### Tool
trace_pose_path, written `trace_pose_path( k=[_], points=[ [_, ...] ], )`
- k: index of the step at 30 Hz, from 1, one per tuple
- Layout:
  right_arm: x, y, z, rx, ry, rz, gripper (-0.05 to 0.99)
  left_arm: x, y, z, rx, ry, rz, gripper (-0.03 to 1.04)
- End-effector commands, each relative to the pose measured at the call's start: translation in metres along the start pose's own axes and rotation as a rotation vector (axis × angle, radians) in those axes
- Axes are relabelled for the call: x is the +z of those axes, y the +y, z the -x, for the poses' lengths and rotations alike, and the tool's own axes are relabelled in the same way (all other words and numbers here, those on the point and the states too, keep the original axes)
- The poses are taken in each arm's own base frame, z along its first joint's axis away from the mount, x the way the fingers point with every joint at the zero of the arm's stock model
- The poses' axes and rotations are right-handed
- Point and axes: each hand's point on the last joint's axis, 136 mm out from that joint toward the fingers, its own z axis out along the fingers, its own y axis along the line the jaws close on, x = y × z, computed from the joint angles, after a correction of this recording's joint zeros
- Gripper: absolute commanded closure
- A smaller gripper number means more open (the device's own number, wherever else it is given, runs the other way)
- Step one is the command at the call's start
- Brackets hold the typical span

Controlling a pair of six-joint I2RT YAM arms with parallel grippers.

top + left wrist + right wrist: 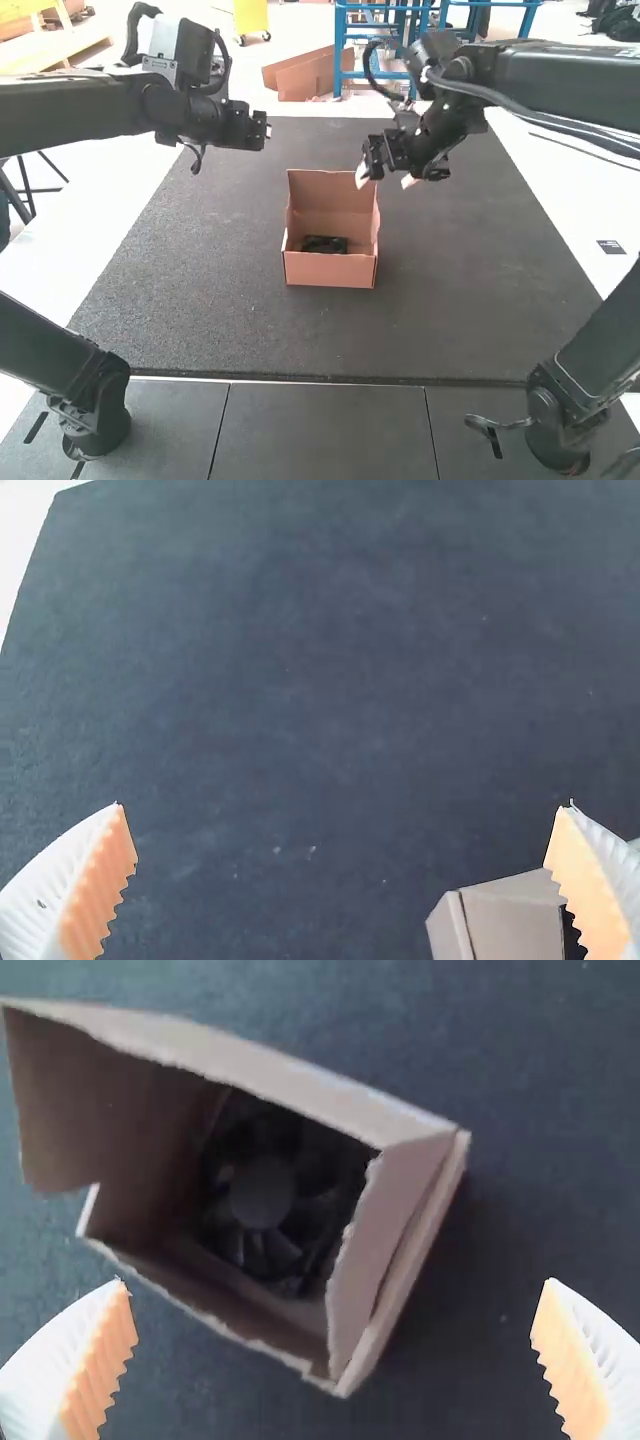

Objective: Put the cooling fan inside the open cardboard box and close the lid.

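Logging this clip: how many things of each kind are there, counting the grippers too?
Cardboard box, lid open: 1
Cooling fan, inside the box: 1
Grippers, the left gripper and the right gripper, both open: 2
Total: 4

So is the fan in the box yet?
Yes. The fan lies at the bottom of the box, whose lid stands open.

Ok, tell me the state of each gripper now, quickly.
Left gripper: open, empty, over the dark grey mat.
Right gripper: open, empty, above the open brown cardboard box with the black cooling fan inside.
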Motion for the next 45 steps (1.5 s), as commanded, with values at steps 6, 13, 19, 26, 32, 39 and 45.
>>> trace_pose_path(
  k=[6, 13, 19, 26, 32, 39, 45],
  points=[
    [-0.088, -0.069, 0.061, 0.075, -0.464, -0.209, 0.03, 0.025, -0.038, 0.018, 0.036, -0.005, -0.04, 0.04],
    [-0.098, -0.1, 0.023, 0.147, -0.415, -0.283, 0.03, 0.047, -0.057, 0.022, 0.043, 0.008, -0.061, 0.04],
    [-0.109, -0.109, 0.007, 0.2, -0.417, -0.297, 0.03, 0.065, -0.073, 0.012, 0.062, 0.053, -0.077, 0.04],
    [-0.113, -0.105, -0.004, 0.234, -0.386, -0.274, 0.03, 0.075, -0.096, -0.017, 0.097, 0.136, -0.118, 0.04],
    [-0.112, -0.104, -0.01, 0.234, -0.361, -0.275, 0.03, 0.069, -0.111, -0.036, 0.118, 0.201, -0.156, 0.04],
    [-0.111, -0.103, -0.009, 0.229, -0.359, -0.266, 0.03, 0.059, -0.116, -0.069, 0.139, 0.324, -0.177, 0.04],
    [-0.108, -0.103, -0.011, 0.228, -0.344, -0.265, 0.03, 0.059, -0.113, -0.103, 0.172, 0.396, -0.17, 0.04]
  ],
)
